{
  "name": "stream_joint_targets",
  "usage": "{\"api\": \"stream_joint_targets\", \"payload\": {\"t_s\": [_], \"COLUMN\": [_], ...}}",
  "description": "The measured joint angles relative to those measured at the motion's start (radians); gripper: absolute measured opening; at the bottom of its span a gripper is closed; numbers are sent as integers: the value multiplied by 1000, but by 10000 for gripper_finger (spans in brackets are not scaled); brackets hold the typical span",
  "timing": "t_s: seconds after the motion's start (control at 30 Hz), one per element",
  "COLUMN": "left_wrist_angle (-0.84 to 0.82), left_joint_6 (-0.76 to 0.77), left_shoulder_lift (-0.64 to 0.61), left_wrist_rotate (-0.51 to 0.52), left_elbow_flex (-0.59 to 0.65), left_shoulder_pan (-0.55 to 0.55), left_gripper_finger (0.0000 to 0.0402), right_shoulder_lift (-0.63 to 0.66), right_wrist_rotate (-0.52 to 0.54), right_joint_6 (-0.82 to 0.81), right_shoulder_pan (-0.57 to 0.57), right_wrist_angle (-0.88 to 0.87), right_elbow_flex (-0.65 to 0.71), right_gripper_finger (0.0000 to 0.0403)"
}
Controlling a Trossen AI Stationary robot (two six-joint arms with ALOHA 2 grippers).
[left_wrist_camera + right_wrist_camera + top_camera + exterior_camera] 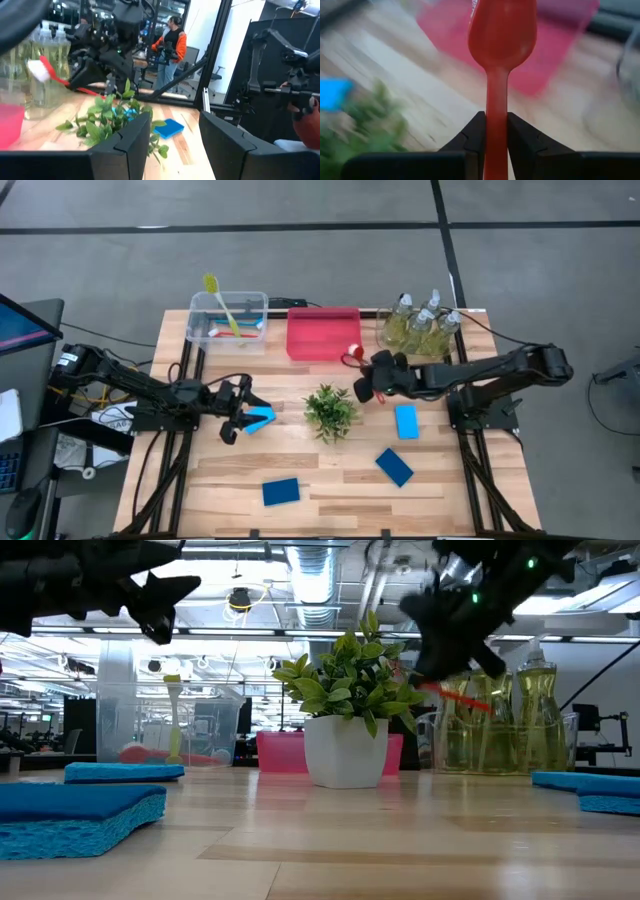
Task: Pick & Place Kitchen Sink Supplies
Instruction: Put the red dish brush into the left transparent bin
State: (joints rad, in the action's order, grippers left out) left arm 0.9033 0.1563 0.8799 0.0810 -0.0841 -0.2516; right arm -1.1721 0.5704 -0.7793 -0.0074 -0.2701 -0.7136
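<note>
Pointing its head toward the pink bin (322, 332), the red brush (498, 65) sits clamped between the right gripper's (362, 383) fingers (470, 137), its long axis running crosswise to the gripper, the head out one side and the handle out the other. In the high view its red head shows, just beside the bin's near right corner, and a bit of the handle on the gripper's near side; in the low view the handle slants down from the gripper, above the surface (330, 470) and in front of the pump bottles.

The left gripper (238, 420) hangs over the left half of the surface with its fingers (131, 137) apart, nothing between them, right beside a blue sponge (262, 419) that lies at an angle.

Counting the blue sponges gives four: the one by the left gripper, one near the front edge (281, 492), one right of centre (394, 467), and one under the right arm (406, 421).

Three or four pump bottles (418, 325) stand upright in a cluster at the back right corner; overlap keeps the count uncertain.

A clear bin (228, 320) at the back left holds brushes: a yellow one (219, 299) leaning out over the rim, head away from the arms, and at least two more lying in the bottom, red and blue.

One small green plant (329, 410) stands mid-surface between the two grippers.
</note>
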Motion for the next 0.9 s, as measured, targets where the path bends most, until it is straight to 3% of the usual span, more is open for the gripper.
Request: {"api": "stream_joint_targets", "payload": {"t_s": [0.27,0.47,0.73,0.9], "left_wrist_angle": [145,145,21,9], "left_joint_6": [-73,-73,-41,-41], "left_shoulder_lift": [0,20,163,278], "left_wrist_rotate": [47,46,-200,-216], "left_elbow_flex": [-14,-108,-284,-360], "left_shoulder_pan": [28,125,254,314], "left_gripper_finger": [173,173,173,173], "right_shoulder_lift": [112,99,-27,-106], "right_wrist_rotate": [47,34,29,29], "right_joint_6": [286,485,577,669], "right_shoulder_pan": [15,73,194,263], "right_wrist_angle": [361,658,885,1046], "right_elbow_flex": [-1,-2,-2,-2], "right_gripper_finger": [52,52,52,52]}}
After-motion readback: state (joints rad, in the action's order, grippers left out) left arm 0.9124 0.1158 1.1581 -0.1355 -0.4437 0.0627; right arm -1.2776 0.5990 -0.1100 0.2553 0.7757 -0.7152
